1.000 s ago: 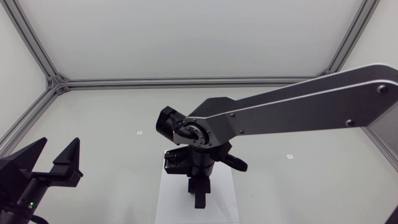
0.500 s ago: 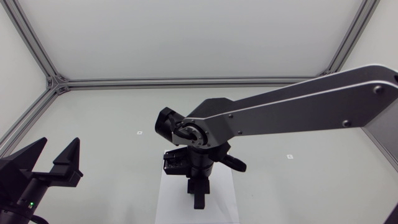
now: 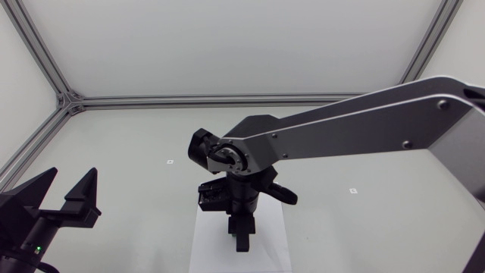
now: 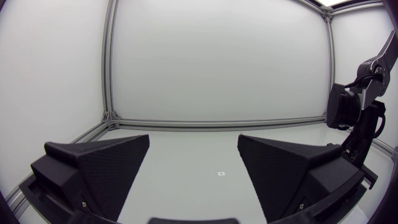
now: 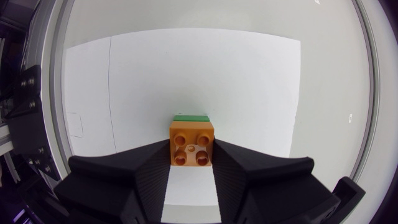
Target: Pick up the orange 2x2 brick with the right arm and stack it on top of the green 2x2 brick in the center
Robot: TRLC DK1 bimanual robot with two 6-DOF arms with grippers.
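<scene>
Since 1 second ago the right arm [image 3: 341, 133] has shifted; its long grey link fills more of the right side of the head view and its wrist sits slightly further left, while the right gripper [image 3: 241, 241] has barely moved over the white sheet [image 3: 208, 250]; the left arm [image 3: 23, 227] has not moved.

Nearest in the right wrist view, the 2 black fingers [image 5: 143, 174] press against the orange brick [image 5: 192, 147] from both sides, so the right gripper is clamped on it; the brick sits level with its 4 studs facing up; just ahead of it, a thin strip of the green brick [image 5: 191, 117] shows at its far edge; whether the orange brick rests on the green one or hangs just above it cannot be told; beyond both lies the white sheet, flat on the pale table [image 3: 364, 227].

From the head view the right wrist hides both bricks; the left gripper [image 3: 73, 176] is held well above the table at its left side, well apart from the sheet, its 2 fingers spread wide with nothing between them; in the left wrist view the right arm stands far off to one side.
</scene>
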